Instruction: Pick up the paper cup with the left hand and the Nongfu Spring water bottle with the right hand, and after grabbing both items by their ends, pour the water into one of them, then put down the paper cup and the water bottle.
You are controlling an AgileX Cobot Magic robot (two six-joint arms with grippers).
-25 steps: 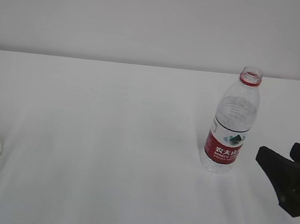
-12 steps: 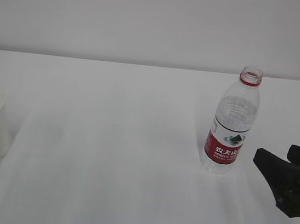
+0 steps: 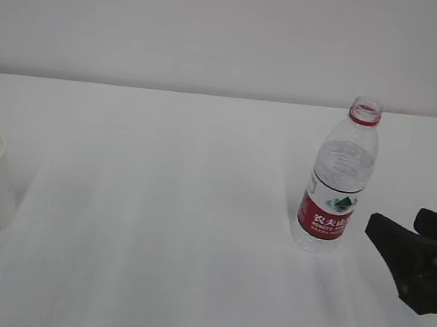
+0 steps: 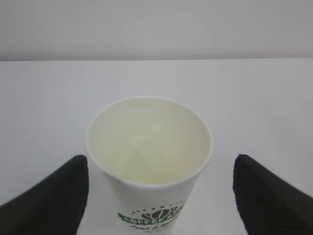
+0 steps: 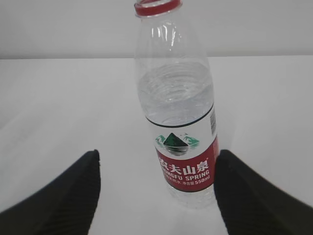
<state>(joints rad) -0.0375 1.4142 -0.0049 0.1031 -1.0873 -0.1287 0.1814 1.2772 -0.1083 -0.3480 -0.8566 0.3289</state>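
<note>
The paper cup, upright far left of the Nongfu Spring water bottle on the surface, is flanked by open left hand fingers, while open right hand fingers are still short of the uncapped bottle, which could be tipped and spilled by an off-centre closure.

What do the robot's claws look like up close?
Only the tips show. Both are matt black. In the right wrist view, the right claw has two broad wedge-shaped fingers. The left claw has the same dark tapered fingers. No cables or markings are visible.
</note>
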